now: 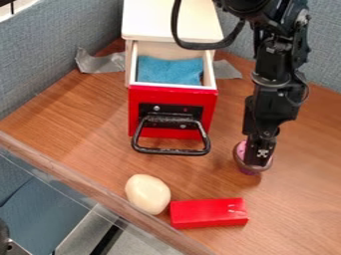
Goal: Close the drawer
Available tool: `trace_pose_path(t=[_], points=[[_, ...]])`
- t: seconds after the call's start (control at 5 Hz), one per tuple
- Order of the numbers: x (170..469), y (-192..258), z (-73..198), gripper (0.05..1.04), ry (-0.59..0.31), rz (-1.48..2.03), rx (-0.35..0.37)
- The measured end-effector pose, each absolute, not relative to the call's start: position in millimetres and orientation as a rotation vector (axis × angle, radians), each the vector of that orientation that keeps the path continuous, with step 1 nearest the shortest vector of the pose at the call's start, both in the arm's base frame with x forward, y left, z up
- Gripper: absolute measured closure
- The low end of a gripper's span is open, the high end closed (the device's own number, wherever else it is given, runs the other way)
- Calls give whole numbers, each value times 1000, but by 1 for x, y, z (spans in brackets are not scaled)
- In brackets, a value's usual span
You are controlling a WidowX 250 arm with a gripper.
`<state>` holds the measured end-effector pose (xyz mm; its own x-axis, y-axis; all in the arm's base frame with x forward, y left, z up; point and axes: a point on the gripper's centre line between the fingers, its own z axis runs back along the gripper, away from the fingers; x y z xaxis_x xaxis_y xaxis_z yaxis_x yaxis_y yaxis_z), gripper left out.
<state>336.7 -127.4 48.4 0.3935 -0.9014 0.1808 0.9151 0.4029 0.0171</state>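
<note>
The gripper (pixel 258 149) hangs down at the right, to the right of the drawer, with its tip at a pink and brown cupcake-like toy (pixel 245 165) on the table; the arm hides part of the toy. The drawer (pixel 172 89) stands pulled out of its white cabinet (pixel 172 20), with a blue cloth (pixel 169 71) inside. It has a red front with a black loop handle (pixel 171 151) facing the table's front edge. The gripper is apart from the drawer and its handle.
A cream, rounded object (pixel 147 193) and a red block (pixel 208 212) lie side by side near the table's front edge (pixel 100 183). Grey tape (pixel 100 62) holds at the cabinet's sides. Grey-blue panels (pixel 53 47) rise behind and at left.
</note>
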Motion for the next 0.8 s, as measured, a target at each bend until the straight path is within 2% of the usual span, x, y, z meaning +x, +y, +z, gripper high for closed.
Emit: trace_pose_path(t=[0.2, 0.6, 0.8], points=[[334, -127, 66, 75, -219, -1154, -80], [305, -131, 96, 75, -294, -1179, -53], [286, -128, 101, 75, -322, -1185, -46]])
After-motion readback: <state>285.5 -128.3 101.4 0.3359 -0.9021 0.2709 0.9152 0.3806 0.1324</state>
